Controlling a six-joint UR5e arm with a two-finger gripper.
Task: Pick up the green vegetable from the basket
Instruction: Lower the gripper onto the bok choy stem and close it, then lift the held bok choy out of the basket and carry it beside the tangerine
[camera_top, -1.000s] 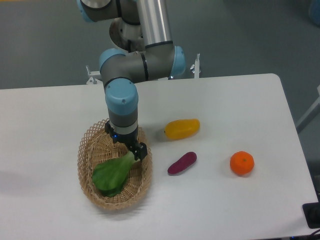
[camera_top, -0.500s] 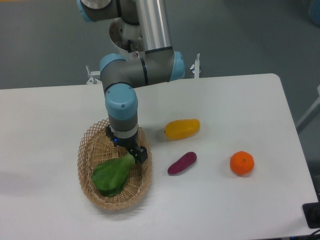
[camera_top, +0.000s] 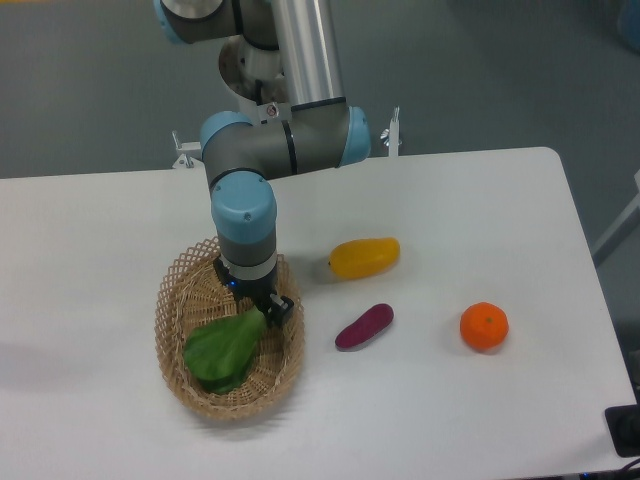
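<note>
The green vegetable (camera_top: 225, 350), a bok choy with dark leaves and a pale stem end, lies in the tan woven basket (camera_top: 175, 300) at the table's front left. My gripper (camera_top: 262, 308) points straight down over the basket's right side, low at the pale stem end. One black finger (camera_top: 283, 307) shows just right of the stem; the other is hidden under the wrist. The jaws look open around the stem, and the vegetable still rests on the basket floor.
A yellow fruit (camera_top: 365, 257) lies right of the basket, a small purple sweet potato (camera_top: 364, 326) just in front of it, and an orange (camera_top: 484, 326) further right. The basket's raised lattice rim stands close to my fingers.
My gripper has sunk a little lower into the basket toward the stem end. The vegetable and the other produce have not moved.
</note>
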